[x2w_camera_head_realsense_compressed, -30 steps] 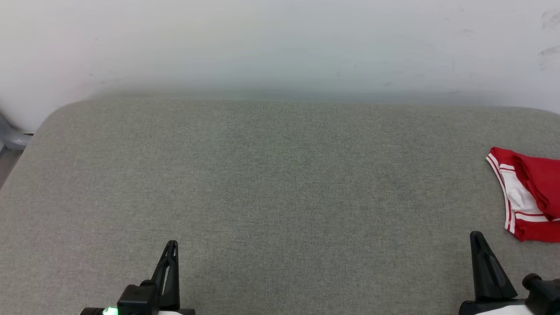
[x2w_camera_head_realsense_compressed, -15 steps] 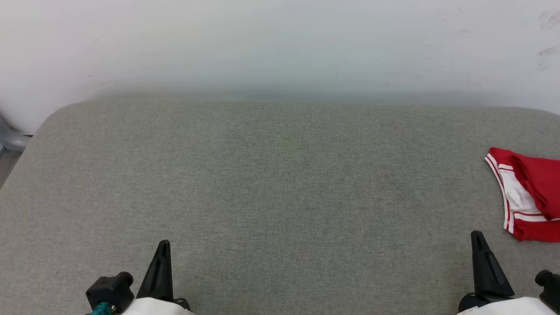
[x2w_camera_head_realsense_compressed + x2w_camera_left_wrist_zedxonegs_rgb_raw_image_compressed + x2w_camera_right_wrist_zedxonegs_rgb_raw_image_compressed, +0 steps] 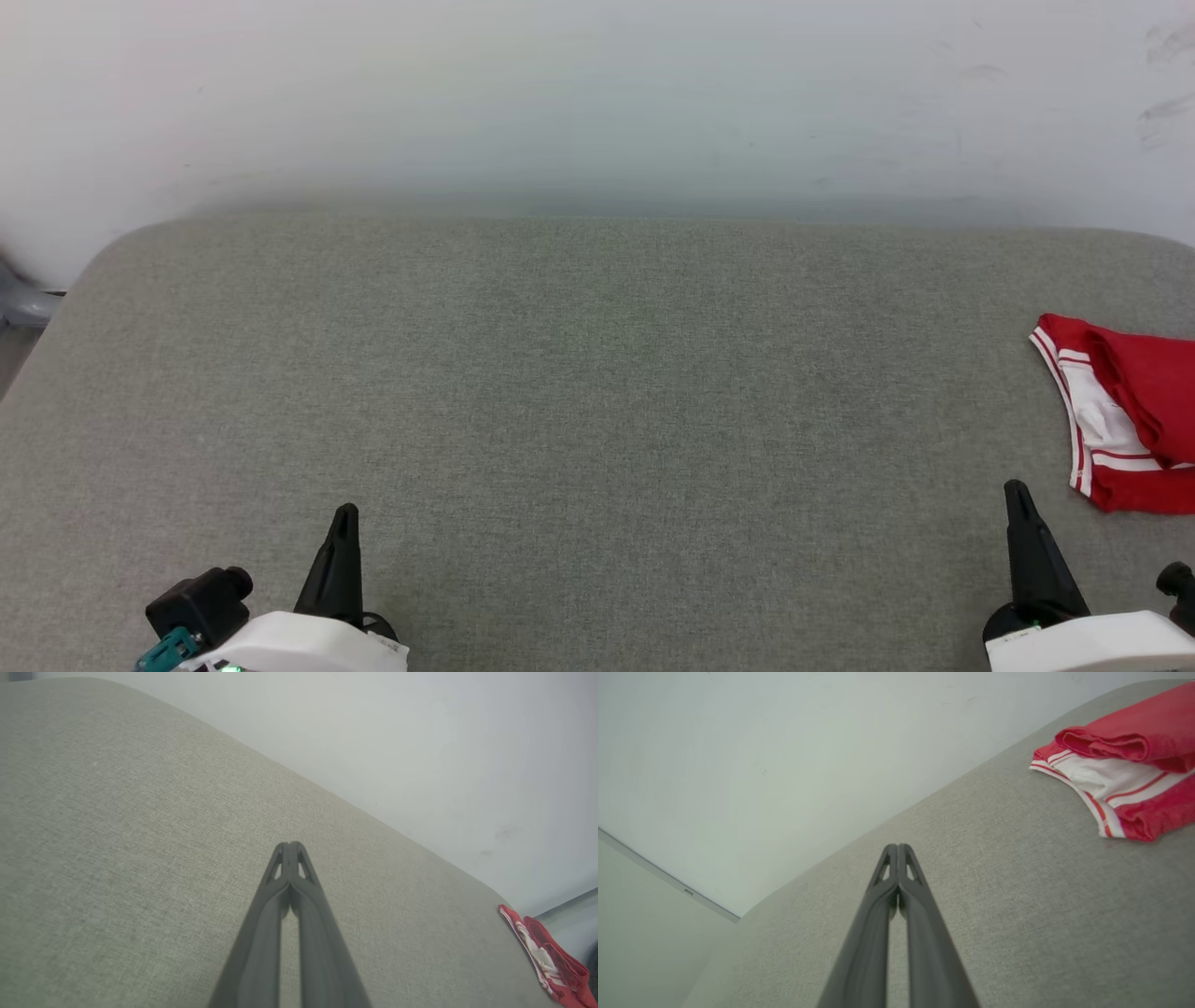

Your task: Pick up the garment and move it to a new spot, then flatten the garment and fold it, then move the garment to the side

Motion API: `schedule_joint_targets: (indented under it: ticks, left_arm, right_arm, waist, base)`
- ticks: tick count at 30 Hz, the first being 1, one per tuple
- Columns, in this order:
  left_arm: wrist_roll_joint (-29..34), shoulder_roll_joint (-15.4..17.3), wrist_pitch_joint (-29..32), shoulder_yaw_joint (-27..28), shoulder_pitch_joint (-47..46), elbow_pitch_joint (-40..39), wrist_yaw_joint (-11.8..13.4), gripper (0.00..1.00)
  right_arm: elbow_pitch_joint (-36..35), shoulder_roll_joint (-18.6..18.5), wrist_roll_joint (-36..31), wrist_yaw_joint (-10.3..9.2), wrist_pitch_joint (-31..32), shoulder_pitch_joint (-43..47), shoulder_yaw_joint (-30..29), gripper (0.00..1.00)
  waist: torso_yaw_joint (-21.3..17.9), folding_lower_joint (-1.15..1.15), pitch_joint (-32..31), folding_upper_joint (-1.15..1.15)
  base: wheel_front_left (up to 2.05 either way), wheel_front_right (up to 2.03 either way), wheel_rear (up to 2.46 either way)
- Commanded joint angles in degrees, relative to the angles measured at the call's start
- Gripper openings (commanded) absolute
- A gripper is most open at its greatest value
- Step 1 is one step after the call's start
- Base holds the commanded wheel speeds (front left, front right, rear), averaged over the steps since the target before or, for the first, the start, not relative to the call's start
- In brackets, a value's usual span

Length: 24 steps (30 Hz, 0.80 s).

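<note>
The garment [image 3: 1134,411] lies on the right part of the counter [image 3: 597,392], a flat top covered in grey woven cloth with rounded far corners, and the right edge of the head view cuts the garment off. It is folded into a compact bundle: a thick red roll lies on top, a white panel shows beneath it, and red-and-white striped trim runs along the side that faces the middle of the counter. No lettering shows. The right gripper [image 3: 1016,491] sits at the lower right of the head view, near the garment's front corner but clear of it, with bare cloth between the two. Its two dark fingers are pressed together at the tips and hold nothing. In the right wrist view the right gripper [image 3: 897,847] points along the counter towards the pale wall [image 3: 784,765], and the garment [image 3: 1115,760] lies off to the upper right, apart from the fingers. The left gripper [image 3: 343,515] is at the lower left of the head view, well apart from the garment, with the wide bare middle of the counter between them. In the left wrist view the left gripper [image 3: 290,845] is likewise closed tip to tip and empty, and the garment [image 3: 544,956] shows small at the lower right, close to the counter's end. Whether either gripper touches the cloth cannot be told.
</note>
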Motion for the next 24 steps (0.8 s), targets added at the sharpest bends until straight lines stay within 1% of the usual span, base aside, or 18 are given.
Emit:
schedule_joint_targets:
  ticks: [1, 24]
  left_arm:
    - [-2.49, 0.28, 0.39, 0.56, -1.59, -0.41, -0.53, 0.00]
    - [-21.19, -0.31, 4.35, 2.83, -4.36, 1.99, -3.21, 0.00]
  right_arm:
    - [-0.36, -0.65, 2.38, -0.02, 0.46, -2.02, 0.07, 0.00]
    - [2.46, -0.87, 19.88, -0.03, 4.56, -4.99, 0.13, 0.00]
  waist:
    - [-0.02, 0.00, -0.02, 0.00]
    - [-0.38, 0.00, -0.26, 0.00]
  base:
    - [0.00, 0.00, 0.00]
    - [0.00, 0.00, 0.00]
